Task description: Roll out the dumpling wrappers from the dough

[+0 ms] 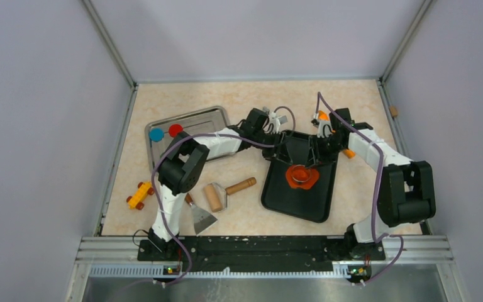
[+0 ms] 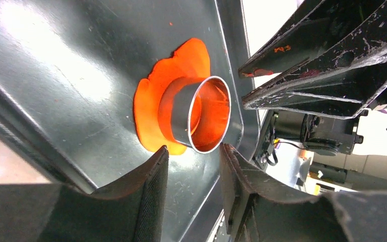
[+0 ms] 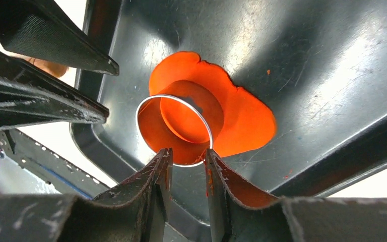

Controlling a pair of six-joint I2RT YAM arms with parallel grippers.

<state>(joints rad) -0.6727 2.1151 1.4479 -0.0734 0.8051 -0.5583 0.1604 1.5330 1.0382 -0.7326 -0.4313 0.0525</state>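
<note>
We judge the task midway: the orange dough (image 3: 242,121) lies flattened on the black tray (image 1: 302,207) at the tabletop's centre, with the ring cutter (image 2: 184,118) standing in it and no wrapper lifted free — the left hand (image 2: 194,150) and right hand (image 3: 186,154), both apart, crowd the cutter from 11 and 1 o'clock, and the wooden roller (image 1: 226,192) lies at 9 o'clock.

black tray (image 1: 287,202), steel tray (image 1: 202,118) on table (image 1: 251,100)

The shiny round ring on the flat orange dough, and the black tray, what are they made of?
Shiny round ring: likely thin polished metal, mirror-like reflections. Flat orange dough: soft matte modelling dough, irregular pressed edge. Black tray: probably glossy plastic, scratched, with glare.
</note>
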